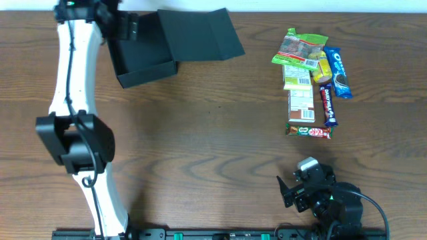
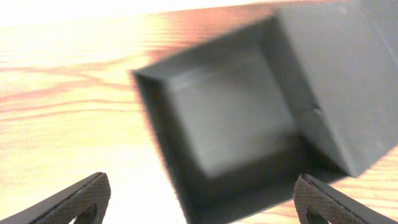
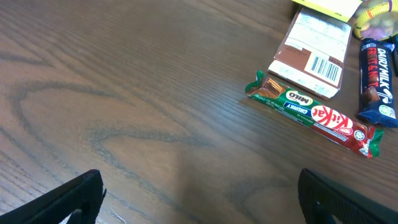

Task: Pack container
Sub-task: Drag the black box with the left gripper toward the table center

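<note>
- The container sits in the upper left of the overhead frame. Its flap lid is thrown open toward the right.
- In the left wrist view the inside of the container looks bare, though the picture is blurred. Judging from this, packing has not begun.
- The left gripper hangs over the open box with its fingers spread wide, holding nothing. It seems to be checking or steadying the box.
- The right gripper is low in the lower right of the overhead frame. It is also released and empty, and it faces the snacks.
- The snacks lie in a cluster at the upper right of the table, well apart from the container.
- The KitKat bar is nearest the right gripper, lying aslant just below a brown carton.
- A Dairy Milk bar lies to the right of the KitKat bar, and an Oreo packet lies beyond it.
- The next move probably falls to the right arm. It would reach forward, turn its fingers across the narrow width of the KitKat bar, and close on it without nudging the carton.
- A long carry across the table to the box would follow.
</note>
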